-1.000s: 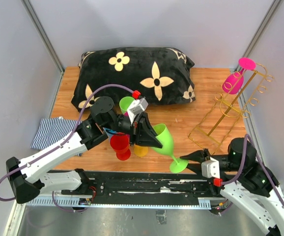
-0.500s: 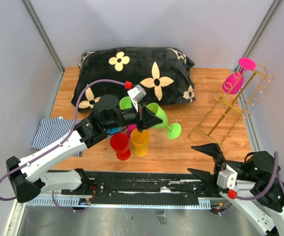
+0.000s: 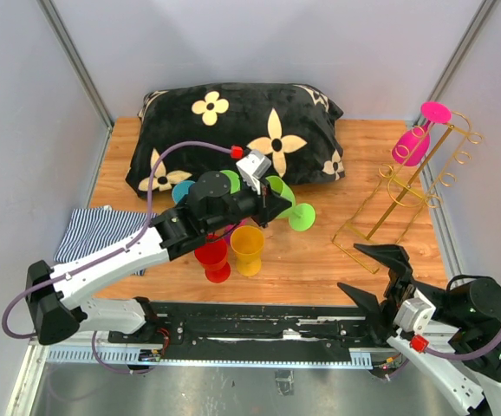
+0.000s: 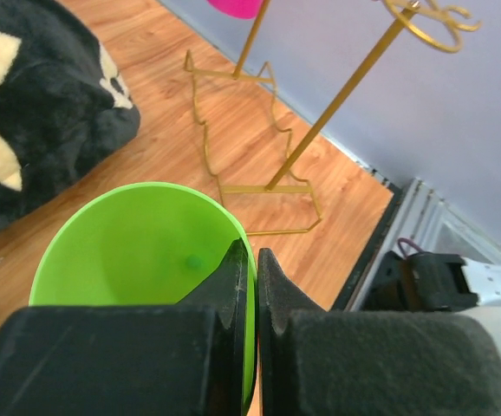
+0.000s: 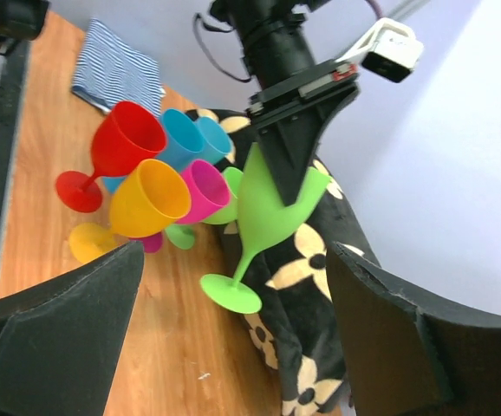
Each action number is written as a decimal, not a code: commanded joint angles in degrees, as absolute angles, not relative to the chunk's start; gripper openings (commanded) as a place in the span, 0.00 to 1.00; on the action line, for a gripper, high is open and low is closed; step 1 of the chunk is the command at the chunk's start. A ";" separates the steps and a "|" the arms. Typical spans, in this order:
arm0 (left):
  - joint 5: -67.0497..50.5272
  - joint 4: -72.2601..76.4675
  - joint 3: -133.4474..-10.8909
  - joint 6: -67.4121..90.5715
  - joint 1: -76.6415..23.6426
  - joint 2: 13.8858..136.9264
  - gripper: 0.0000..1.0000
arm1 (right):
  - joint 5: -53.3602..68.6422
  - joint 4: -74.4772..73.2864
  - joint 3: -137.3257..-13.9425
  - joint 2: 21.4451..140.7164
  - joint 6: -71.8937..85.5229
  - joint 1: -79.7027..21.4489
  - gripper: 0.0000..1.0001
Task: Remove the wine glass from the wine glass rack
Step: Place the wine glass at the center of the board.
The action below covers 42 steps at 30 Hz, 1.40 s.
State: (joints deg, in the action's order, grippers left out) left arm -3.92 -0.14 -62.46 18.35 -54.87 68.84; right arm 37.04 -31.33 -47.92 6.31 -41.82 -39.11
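Observation:
The gold wire wine glass rack [image 3: 406, 186] stands at the right of the table, also seen from the left wrist [image 4: 337, 104]. A pink wine glass [image 3: 411, 143] hangs upside down on its upper rails. My left gripper [image 3: 263, 206] is shut on the rim of a green wine glass [image 3: 280, 196], one finger inside the bowl [image 4: 138, 251] and one outside. That glass hangs tilted above the table, its foot [image 3: 302, 217] pointing right. My right gripper [image 3: 350, 267] stands open near the front right, with nothing between its fingers, facing the green glass [image 5: 272, 204].
A black flowered pillow [image 3: 233, 130] lies along the back. Red [image 3: 211, 256], orange [image 3: 248, 247], blue [image 3: 181, 191] and other wine glasses crowd under the left arm. A striped cloth [image 3: 94, 234] lies at the left edge. Grey walls close in three sides.
The left arm lowered the green glass and carried it back. The right gripper left the glass's foot, opened wide and pulled back to the front right.

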 commanded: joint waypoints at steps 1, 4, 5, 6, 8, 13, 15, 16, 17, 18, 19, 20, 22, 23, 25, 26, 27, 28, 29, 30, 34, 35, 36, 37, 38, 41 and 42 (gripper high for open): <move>6.52 1.21 -64.16 12.57 -58.44 71.24 0.01 | 30.62 -25.18 -46.57 4.85 -40.17 -40.19 0.86; 10.05 1.15 -65.18 8.63 -61.13 73.72 0.01 | 29.29 -24.65 -46.38 4.75 -40.06 -40.23 0.87; 11.10 1.14 -65.60 7.95 -61.84 74.46 0.00 | 29.27 -24.61 -46.33 4.75 -39.89 -40.23 0.87; 11.84 1.14 -65.97 7.51 -62.29 75.26 0.01 | 29.34 -24.54 -46.15 4.82 -39.76 -40.25 0.87; 13.01 1.18 -66.57 7.30 -62.85 76.66 0.00 | 29.31 -24.37 -45.96 4.75 -39.02 -40.24 0.87; 13.54 1.06 -66.71 8.20 -62.97 77.64 0.00 | 23.69 -22.71 -45.39 4.95 -33.62 -40.18 0.87; 13.68 1.62 -66.04 7.96 -63.02 77.35 0.00 | 22.65 -22.44 -45.71 5.19 -31.44 -40.20 0.87; 13.83 1.73 -65.83 7.38 -62.97 77.25 0.00 | 22.64 -22.34 -45.78 5.30 -30.70 -40.18 0.87; 13.95 1.92 -65.67 6.79 -62.94 77.30 0.01 | 22.90 -22.56 -45.98 5.35 -30.23 -40.24 0.87; 13.97 2.15 -65.60 6.29 -63.00 77.45 0.00 | 23.39 -22.98 -46.14 5.17 -30.28 -40.23 0.87; 13.82 2.02 -65.89 5.94 -62.99 77.93 0.00 | 23.80 -23.32 -46.23 4.90 -30.38 -40.24 0.87; 13.29 1.57 -66.85 5.26 -63.01 78.55 0.00 | 24.04 -23.38 -46.22 4.51 -30.41 -40.23 0.88; 12.88 -0.30 -68.80 4.21 -62.99 80.45 0.00 | 24.08 -22.87 -45.95 3.59 -30.30 -40.21 0.88; 13.61 -1.21 -69.64 3.62 -62.97 81.43 0.01 | 24.08 -22.59 -45.83 3.26 -30.18 -40.17 0.88; 17.72 -2.00 -70.23 3.25 -62.94 83.57 0.00 | 24.28 -22.09 -45.60 2.86 -29.40 -40.25 0.88; 19.23 -1.94 -70.18 3.02 -62.97 84.43 0.00 | 24.52 -22.14 -45.49 2.86 -29.06 -40.25 0.88; 20.04 -2.08 -70.22 2.41 -62.99 85.36 0.00 | 24.79 -22.09 -45.37 2.90 -28.86 -40.25 0.88; 20.27 -2.60 -70.42 1.77 -62.97 86.29 0.01 | 24.98 -22.13 -45.23 3.00 -28.69 -40.21 0.88; 19.84 -3.43 -70.77 1.32 -62.98 87.32 0.01 | 25.04 -22.08 -45.31 3.13 -28.47 -40.22 0.88; 19.40 -4.90 -71.35 1.23 -62.94 88.28 0.01 | 25.05 -21.79 -45.39 3.24 -28.21 -40.24 0.89; 21.66 -6.50 -72.57 2.67 -63.01 92.69 0.00 | 25.53 -19.40 -45.06 3.17 -27.63 -40.25 0.89; 22.79 -6.13 -72.45 2.94 -62.98 93.49 0.01 | 25.88 -18.82 -44.79 3.10 -27.60 -40.23 0.89; 23.46 -5.83 -72.27 3.22 -62.97 94.34 0.01 | 26.29 -18.59 -44.71 3.20 -27.60 -40.20 0.89; 23.89 -5.50 -72.19 3.44 -63.00 95.12 0.01 | 26.43 -18.55 -44.72 3.27 -27.60 -40.24 0.89; 24.26 -5.18 -71.94 3.58 -62.99 95.64 0.01 | 26.45 -18.62 -44.66 3.34 -27.60 -40.17 0.90; 25.28 -4.37 -71.16 4.65 -62.66 97.08 0.01 | 26.46 -19.15 -44.77 3.59 -27.68 -40.25 0.90; 25.28 -4.38 -71.10 5.11 -62.36 97.49 0.00 | 26.53 -19.19 -44.82 3.53 -27.64 -40.24 0.90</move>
State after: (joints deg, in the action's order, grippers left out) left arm 22.06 -6.42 -70.57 3.44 -62.76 96.55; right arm 25.58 -21.19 -45.17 3.57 -28.62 -39.11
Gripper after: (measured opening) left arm 0.039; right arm 0.896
